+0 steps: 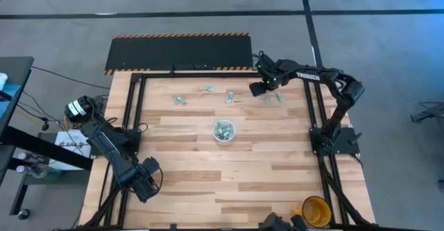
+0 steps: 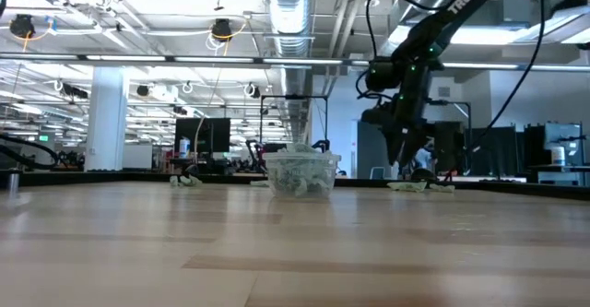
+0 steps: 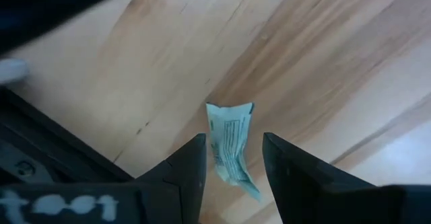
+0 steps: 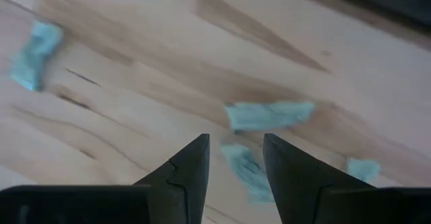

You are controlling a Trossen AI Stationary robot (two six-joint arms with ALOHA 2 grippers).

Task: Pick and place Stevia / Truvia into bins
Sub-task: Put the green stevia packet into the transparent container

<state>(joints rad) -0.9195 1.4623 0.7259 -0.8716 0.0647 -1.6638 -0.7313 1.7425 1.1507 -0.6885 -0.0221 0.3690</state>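
Observation:
The clear bin [image 1: 223,130] [image 2: 300,173] stands mid-table with several sachets inside. Loose pale green Stevia sachets lie flat on the far half of the table [image 1: 180,100] [image 1: 207,89] [image 1: 229,97] [image 1: 272,97]. My right gripper [image 1: 260,87] [image 4: 236,160] hangs open, pointing steeply down over the far-right group; one sachet [image 4: 246,171] shows between its fingers and another [image 4: 269,114] just beyond. My left gripper [image 1: 146,179] [image 3: 234,163] points straight down near the table's near left corner, open, with a bent sachet [image 3: 231,143] showing between its fingers on the wood below.
A yellow-orange mug [image 1: 316,210] stands at the near right edge. A black panel with a striped edge [image 1: 180,50] lies beyond the far edge. Black frame rails [image 1: 135,113] [image 1: 316,113] run along both sides of the table.

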